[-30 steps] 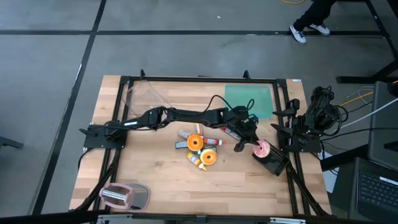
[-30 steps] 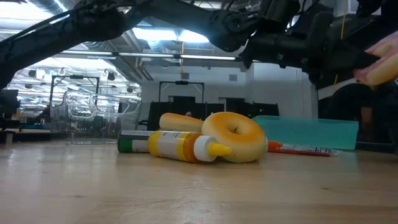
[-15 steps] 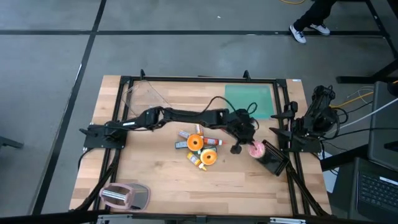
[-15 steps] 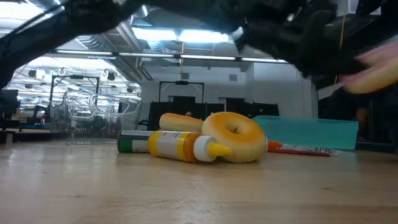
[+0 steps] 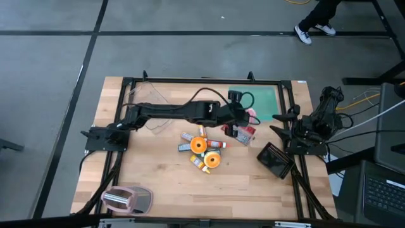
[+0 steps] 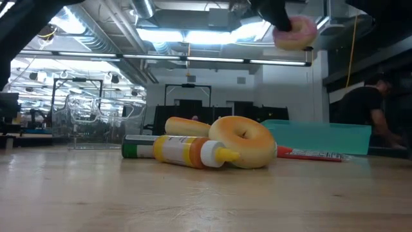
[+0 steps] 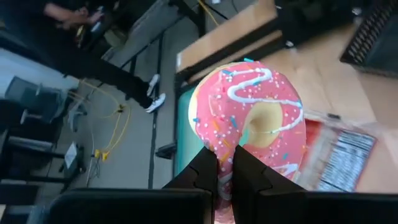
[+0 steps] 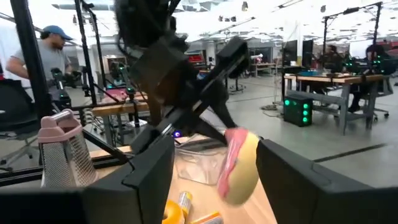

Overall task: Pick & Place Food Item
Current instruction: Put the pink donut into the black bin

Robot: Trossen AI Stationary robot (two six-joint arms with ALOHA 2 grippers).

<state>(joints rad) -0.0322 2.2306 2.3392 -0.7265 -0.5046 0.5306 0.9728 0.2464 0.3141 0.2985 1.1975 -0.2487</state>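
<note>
Left gripper (image 7: pixel 225 167) jaws clenched on one pink donut (image 7: pixel 252 106), two yellow donuts (image 6: pixel 243 142) on table, right gripper (image 8: pixel 214 171) released.

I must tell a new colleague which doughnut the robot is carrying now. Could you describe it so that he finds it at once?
Look at the wooden table and follow the left arm to the left gripper, raised beside the green mat. It is shut on the pink doughnut, frosted pink with white icing and sprinkles. The two plain doughnuts lie on the table among the bottles.

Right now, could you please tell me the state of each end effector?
Left end effector: shut on the donut, held above the table.
Right end effector: open, empty.
</note>
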